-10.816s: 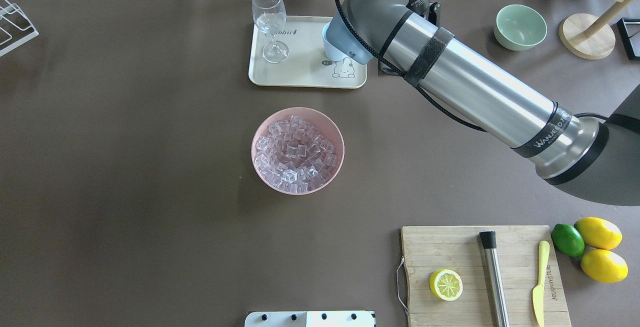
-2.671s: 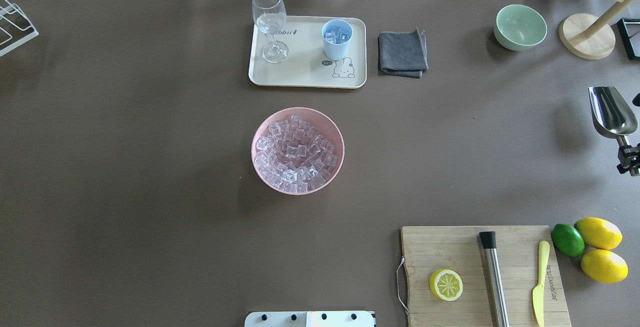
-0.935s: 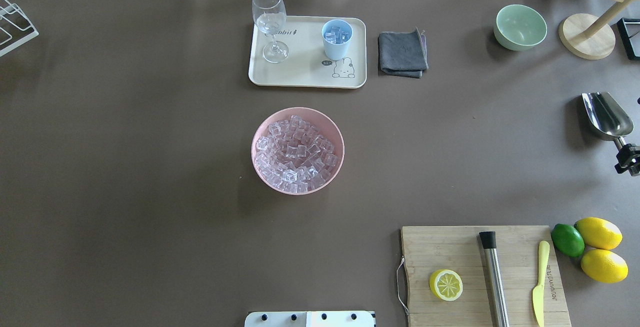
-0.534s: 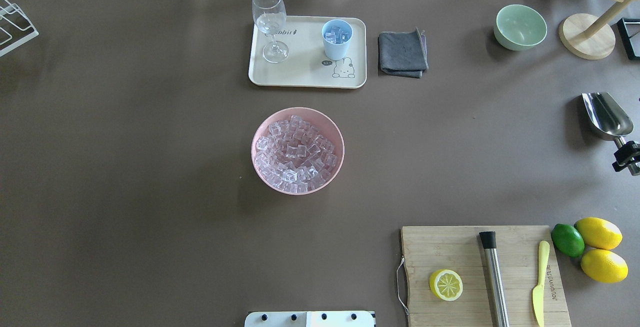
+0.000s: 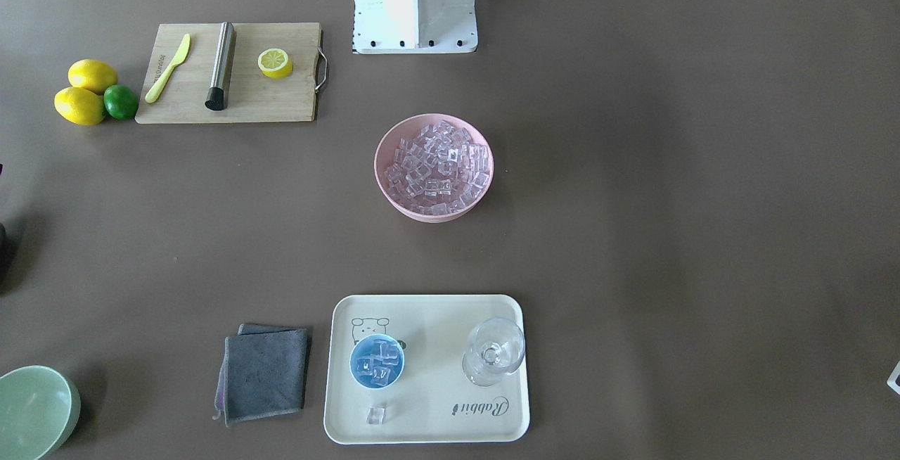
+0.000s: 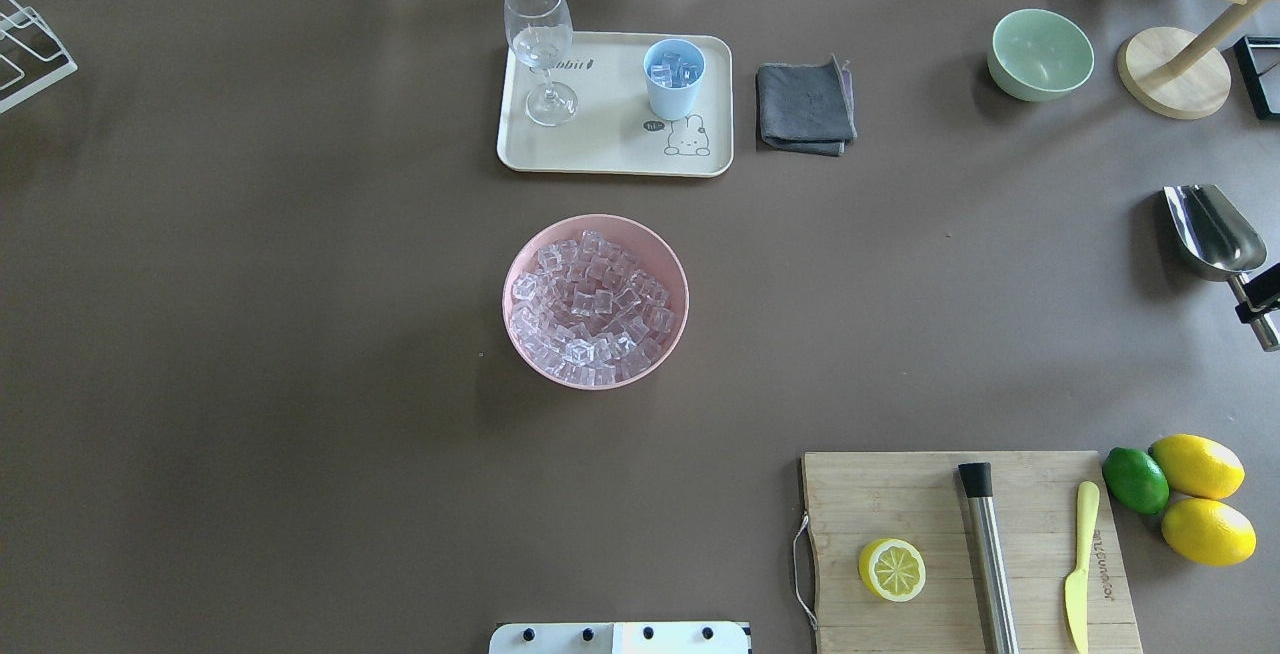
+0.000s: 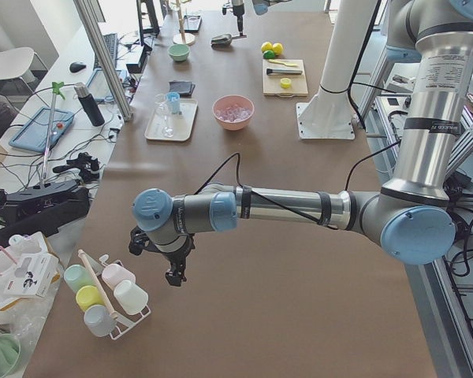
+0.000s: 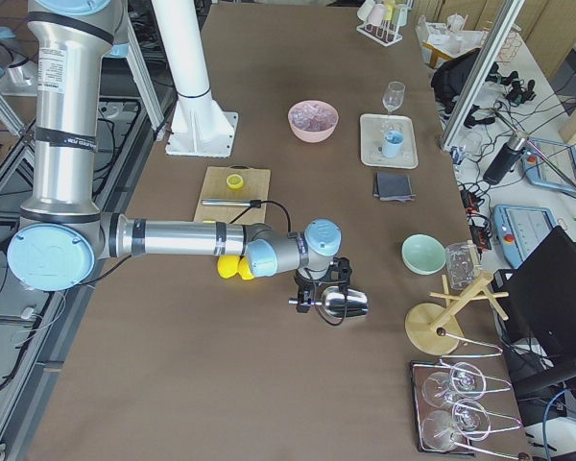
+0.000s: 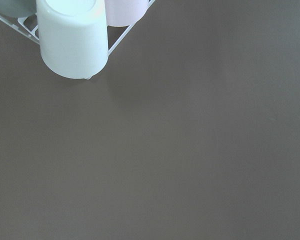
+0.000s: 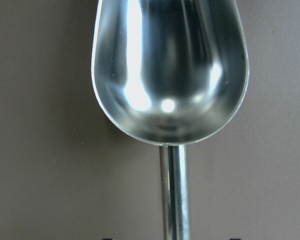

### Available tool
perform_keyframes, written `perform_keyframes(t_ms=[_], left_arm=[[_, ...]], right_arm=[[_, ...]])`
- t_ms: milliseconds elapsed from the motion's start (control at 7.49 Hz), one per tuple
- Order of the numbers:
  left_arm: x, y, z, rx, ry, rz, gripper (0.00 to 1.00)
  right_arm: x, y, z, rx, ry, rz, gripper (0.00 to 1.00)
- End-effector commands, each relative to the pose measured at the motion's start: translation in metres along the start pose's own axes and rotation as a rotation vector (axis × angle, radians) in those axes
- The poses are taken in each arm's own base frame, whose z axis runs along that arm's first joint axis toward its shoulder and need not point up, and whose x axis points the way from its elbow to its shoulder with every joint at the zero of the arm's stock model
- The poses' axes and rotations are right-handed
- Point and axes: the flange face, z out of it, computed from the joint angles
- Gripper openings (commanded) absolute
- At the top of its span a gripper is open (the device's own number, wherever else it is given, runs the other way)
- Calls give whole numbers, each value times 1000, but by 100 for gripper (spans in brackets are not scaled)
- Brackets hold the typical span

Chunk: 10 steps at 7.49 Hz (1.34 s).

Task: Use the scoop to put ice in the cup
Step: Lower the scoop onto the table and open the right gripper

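Note:
The light-blue cup (image 6: 673,94) stands on the cream tray (image 6: 610,149) with several ice cubes in it; it also shows in the front view (image 5: 377,361). One loose cube (image 5: 376,414) lies on the tray. More ice (image 6: 590,309) fills a pink bowl. The silver scoop (image 6: 1212,229) lies empty on the table at the far right, trough up (image 10: 170,70). My right gripper (image 6: 1262,306) is at its handle, open, fingertips apart on either side. My left gripper (image 7: 173,276) hangs far left by a cup rack; it is empty, but I cannot tell whether it is open or closed.
A wine glass (image 6: 540,44) shares the tray. A grey cloth (image 6: 805,106), a pale-green bowl (image 6: 1040,54) and a wooden stand (image 6: 1175,69) sit at the back right. A cutting board (image 6: 960,554) with lemon half, steel cylinder and knife is front right, beside lemons (image 6: 1200,499).
The right arm has drawn back from the cup, which now holds ice. The scoop has come down to lie on the table, and the right gripper's fingers have parted from its handle.

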Motion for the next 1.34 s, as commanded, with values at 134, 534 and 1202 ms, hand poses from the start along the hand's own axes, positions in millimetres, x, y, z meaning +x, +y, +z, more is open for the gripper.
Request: perform_keyframes(t_ms=[134, 534, 1202], left_arm=[[0, 0, 0, 0, 0, 0, 99], [1, 0, 1, -1, 0, 1, 99], [1, 0, 1, 0, 0, 2, 99]], right_arm=[[25, 1, -61, 17, -12, -4, 86], [60, 12, -101, 18, -8, -31, 91], [96, 28, -127, 23, -9, -22, 99]])
